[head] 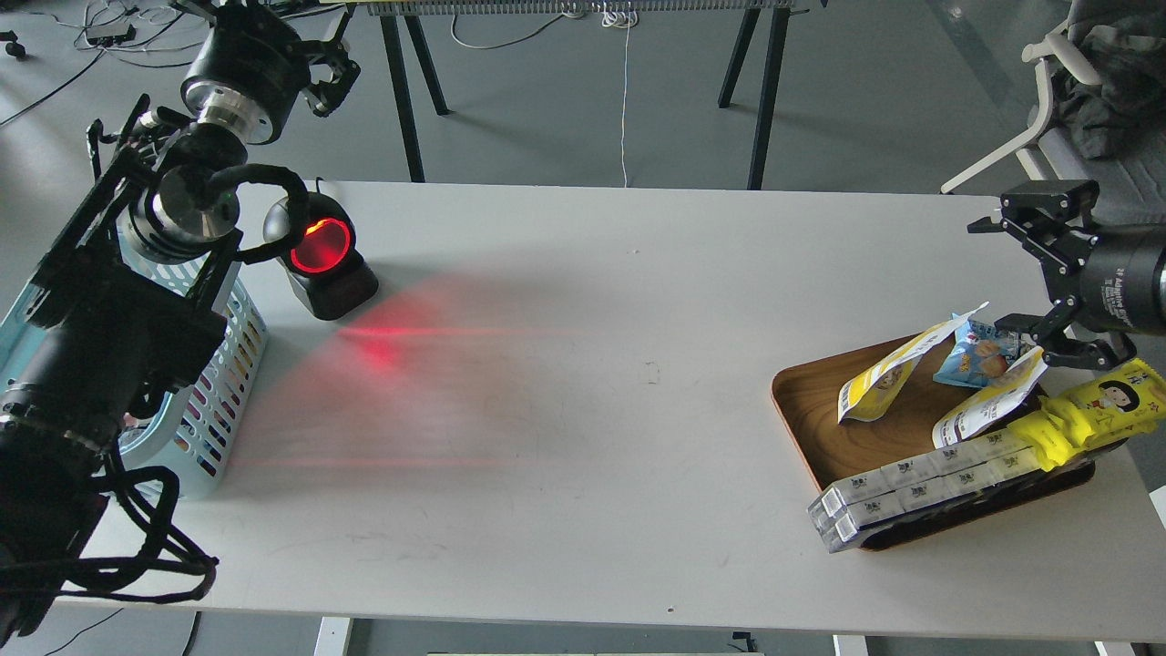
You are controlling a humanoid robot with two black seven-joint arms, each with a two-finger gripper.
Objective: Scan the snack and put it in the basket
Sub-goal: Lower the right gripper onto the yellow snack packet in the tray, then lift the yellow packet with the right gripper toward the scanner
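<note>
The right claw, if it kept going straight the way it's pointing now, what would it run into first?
The right claw is open and points leftward, above the far end of the wooden tray. Straight on, the way looks free: only bare table lies along that line. The pouches sit below it, though depth is hard to judge.

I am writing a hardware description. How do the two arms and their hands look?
Both arms are black. The left arm has round silver metal joint rings and loose black cables looping beside it. The right arm is a black cylinder with small white lettering. The left hand and right hand are black, angular, two-fingered.
</note>
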